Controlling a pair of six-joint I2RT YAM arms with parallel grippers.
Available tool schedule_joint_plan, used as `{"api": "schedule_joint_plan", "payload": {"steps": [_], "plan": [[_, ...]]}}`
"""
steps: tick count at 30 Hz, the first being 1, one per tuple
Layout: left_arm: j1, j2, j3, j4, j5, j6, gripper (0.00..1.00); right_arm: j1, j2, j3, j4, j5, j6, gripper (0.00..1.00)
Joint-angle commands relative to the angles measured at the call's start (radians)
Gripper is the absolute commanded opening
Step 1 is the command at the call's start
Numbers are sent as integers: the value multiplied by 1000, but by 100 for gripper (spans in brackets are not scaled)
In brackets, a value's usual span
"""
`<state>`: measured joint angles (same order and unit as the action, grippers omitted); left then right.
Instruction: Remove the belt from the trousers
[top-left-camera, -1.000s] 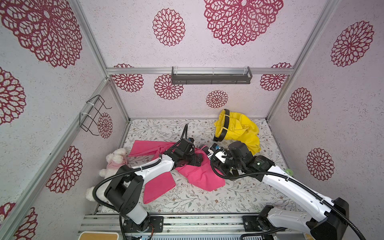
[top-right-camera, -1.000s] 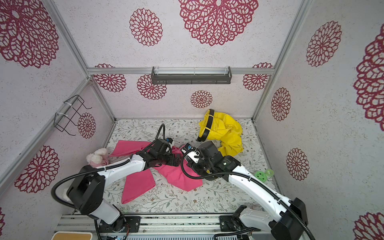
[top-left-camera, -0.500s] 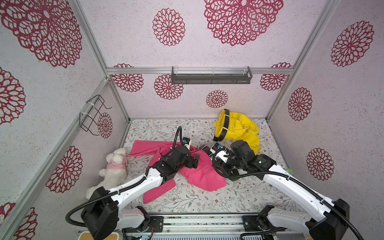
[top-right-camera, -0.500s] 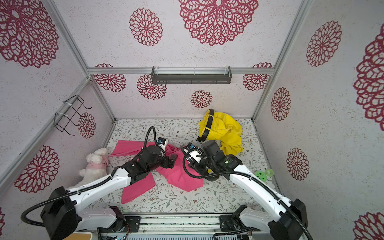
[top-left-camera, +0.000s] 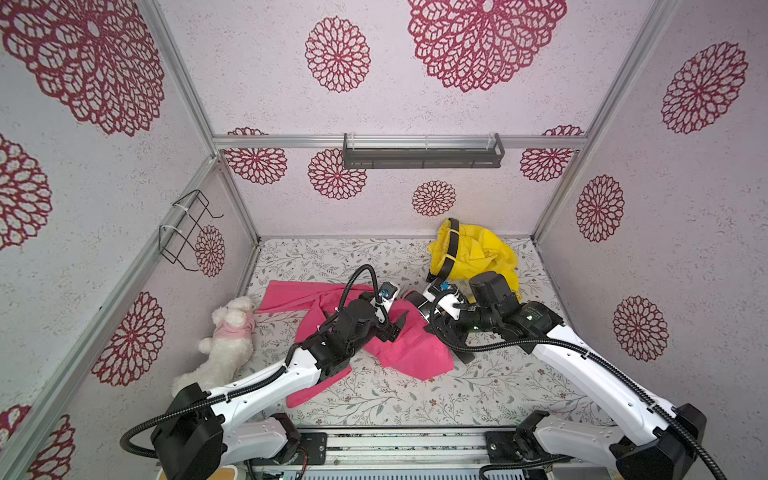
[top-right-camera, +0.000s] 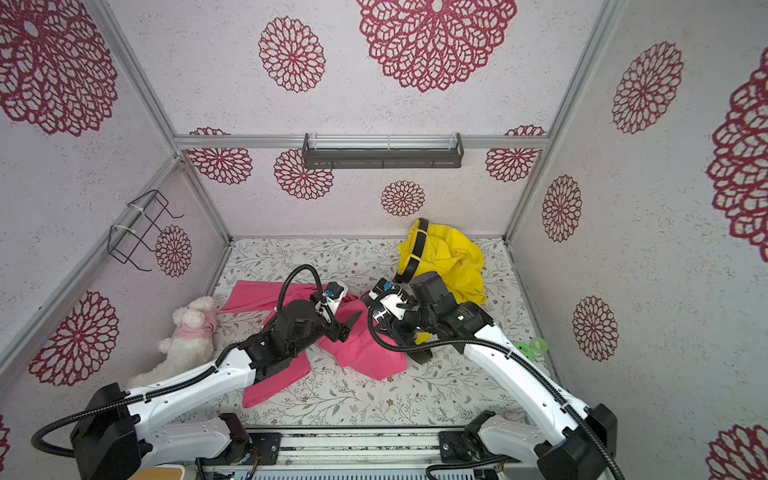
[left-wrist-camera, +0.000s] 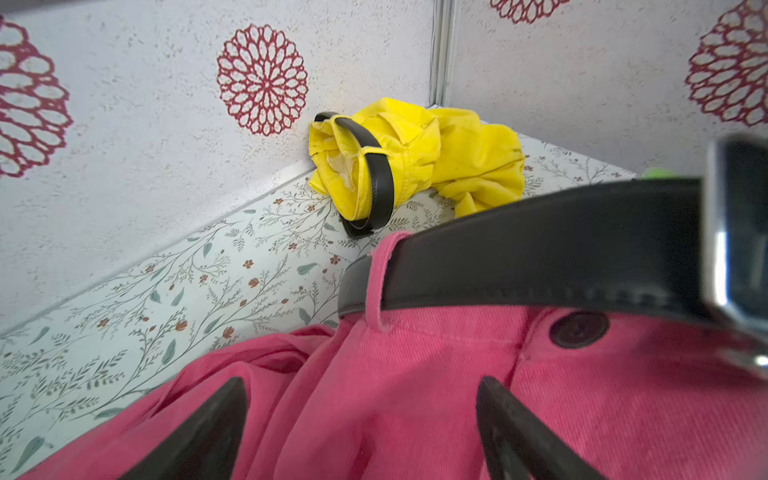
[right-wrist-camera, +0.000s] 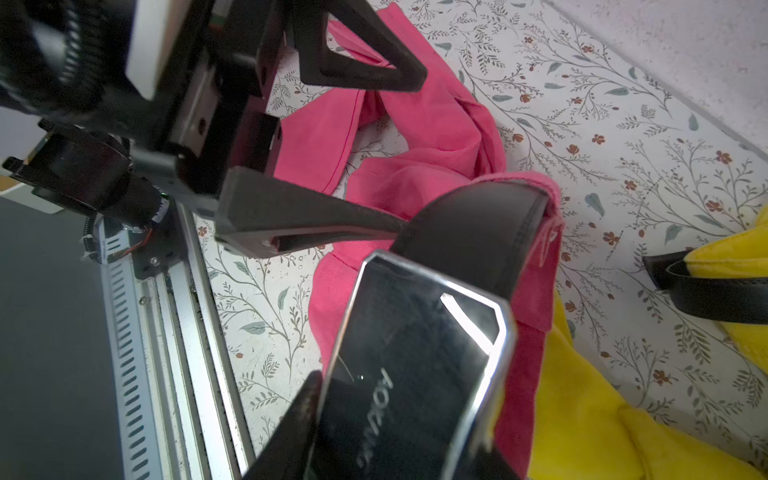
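Two trousers (left-wrist-camera: 415, 395) (left-wrist-camera: 457, 158), two belts (left-wrist-camera: 540, 257) (left-wrist-camera: 380, 178), one plush toy (top-left-camera: 226, 345)

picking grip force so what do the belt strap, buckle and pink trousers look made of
Belt strap: looks like black leather or a faux version, matte, with a stitched edge.
Buckle: seemingly polished metal; dark glossy face, bright chrome-like rim with glare.
Pink trousers: woven cotton-like twill, matte; a fine ribbed weave shows.

Pink cloth trousers (left-wrist-camera: 399, 386), matt blk belt (left-wrist-camera: 540, 249), glossy metal buckle (right-wrist-camera: 415, 353).
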<state>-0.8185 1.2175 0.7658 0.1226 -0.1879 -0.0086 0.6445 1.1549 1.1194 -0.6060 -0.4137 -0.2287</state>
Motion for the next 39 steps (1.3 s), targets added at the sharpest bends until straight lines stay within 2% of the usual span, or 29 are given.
{"api": "schedule_joint_plan", "payload": {"steps": [1, 7, 15, 18, 21, 23, 24, 25, 28, 31, 33, 38, 39], "plan": [[-4, -3, 40, 77, 60, 64, 84, -9, -36, 59, 37, -82, -20, 20], [-4, 70, 75, 125, 120, 87, 77, -12, -35, 58, 40, -114, -14, 20], [-4, 169, 98, 245, 116, 100, 68, -16, -48, 51, 45, -135, 3, 19], [-1, 185, 99, 281, 138, 109, 59, -23, -49, 53, 41, -144, 5, 19], [1, 201, 102, 305, 135, 110, 43, -36, -50, 45, 43, -147, 6, 19], [2, 200, 102, 310, 142, 109, 22, -54, -52, 32, 51, -150, 10, 19], [1, 197, 105, 301, 140, 109, 7, -69, -52, 23, 56, -145, 16, 19], [1, 193, 108, 283, 130, 108, 0, -82, -50, 16, 59, -137, 19, 19], [1, 154, 143, 113, 19, 69, 0, -123, -20, 4, 63, -47, 39, 19], [2, 130, 221, -192, -137, -30, 0, -126, 44, 15, 95, 67, 77, 21], [1, 120, 246, -369, -199, -112, 0, -124, 103, 23, 123, 69, 93, 21], [3, 119, 228, -594, -263, -301, 0, -122, 272, 36, 244, 135, 105, 26], [8, 138, 243, -641, -271, -345, 0, -119, 306, 40, 271, 149, 97, 29]]}}
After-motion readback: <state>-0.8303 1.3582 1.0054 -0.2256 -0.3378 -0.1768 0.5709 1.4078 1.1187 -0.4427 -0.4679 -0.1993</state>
